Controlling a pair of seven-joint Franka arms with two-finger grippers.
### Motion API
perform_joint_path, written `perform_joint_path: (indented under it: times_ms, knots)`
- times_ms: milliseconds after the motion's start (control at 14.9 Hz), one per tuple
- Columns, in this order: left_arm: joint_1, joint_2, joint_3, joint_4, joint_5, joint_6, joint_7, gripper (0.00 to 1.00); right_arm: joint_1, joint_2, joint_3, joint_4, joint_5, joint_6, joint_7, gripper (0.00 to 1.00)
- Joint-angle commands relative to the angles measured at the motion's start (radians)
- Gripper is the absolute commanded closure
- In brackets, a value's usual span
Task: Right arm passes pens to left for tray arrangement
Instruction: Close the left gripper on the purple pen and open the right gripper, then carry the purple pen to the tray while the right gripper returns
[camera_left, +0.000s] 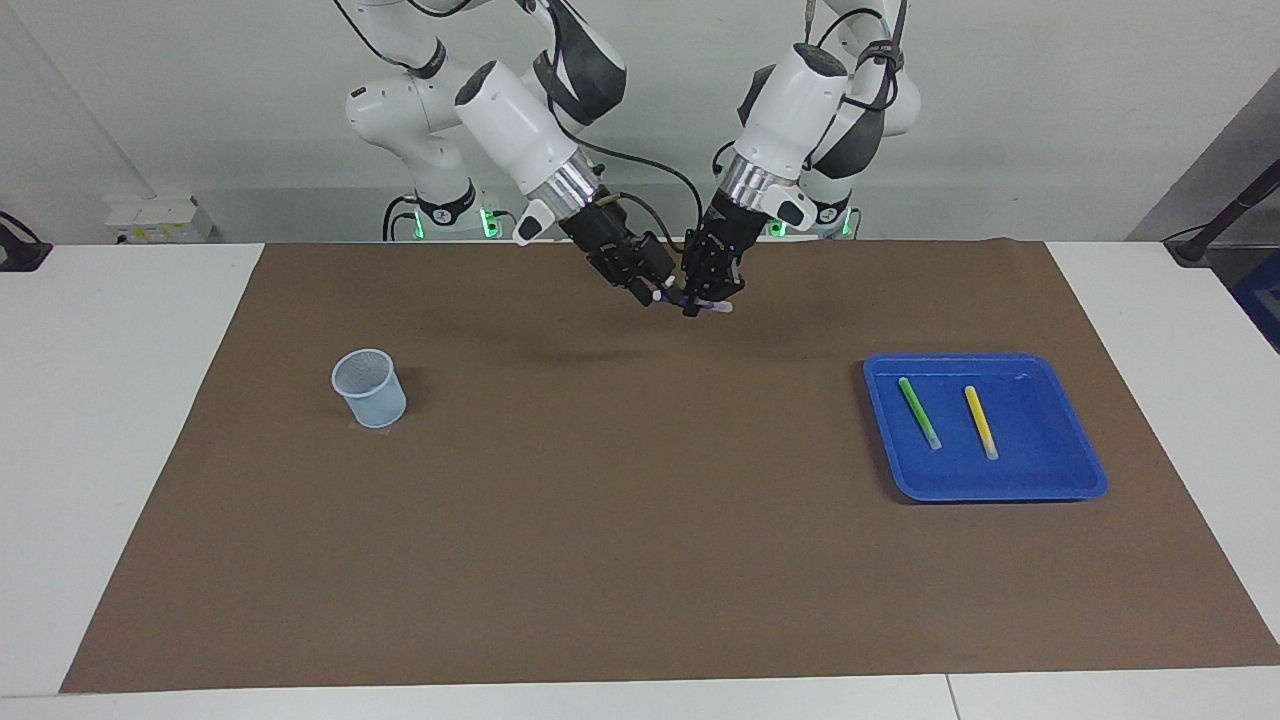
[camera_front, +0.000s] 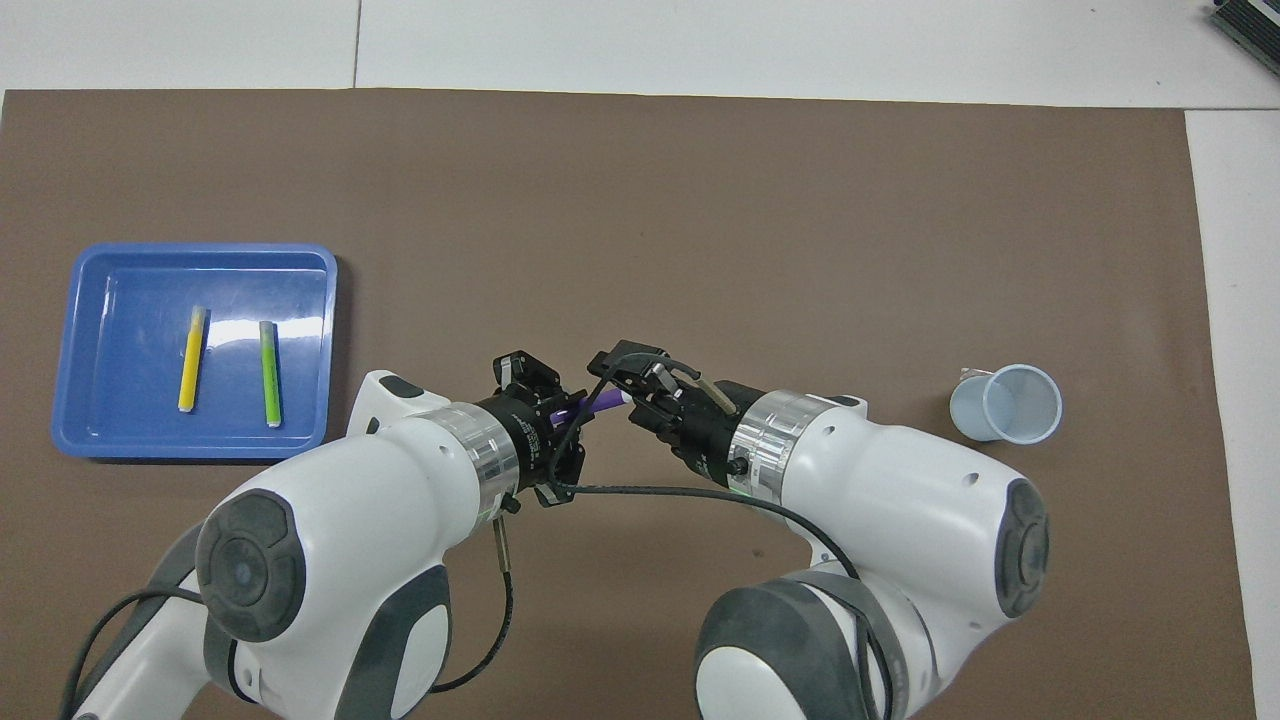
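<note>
— Where's the purple pen?

— In the air above the counter, pinched in my left pincer. Seen from overhead, its long axis runs nine to three, pale tip at three.

— And your right pincer?

— Spread around that tip, not gripping (so I judge). The tray lies at nine o'clock, so my left arm is nearer. The green pen and the yellow pen lie in it.

A slim purple marker pen bridges the left gripper, clamped on it, and the right gripper at its three o'clock.
</note>
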Motion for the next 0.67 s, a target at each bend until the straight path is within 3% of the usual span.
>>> perform_joint_path:
  times_ms: [0,134,403,605]
  knots:
    - [0.003,-0.007,0.009,0.011,-0.005,-0.053,0.131,1.0,-0.046,-0.01,0.0,0.007,-0.005,-0.102,-0.046,0.0]
    - [0.011,-0.013,0.012,0.026,-0.003,-0.155,0.385,1.0,-0.097,-0.019,-0.002,0.009,-0.087,-0.214,-0.078,0.0]
    - [0.135,-0.009,0.013,0.111,0.006,-0.45,0.917,1.0,-0.204,-0.03,0.0,0.032,-0.29,-0.435,-0.164,0.0]
    - [0.215,-0.009,0.013,0.151,0.143,-0.623,1.226,1.0,-0.273,-0.062,-0.003,0.05,-0.386,-0.573,-0.262,0.0]
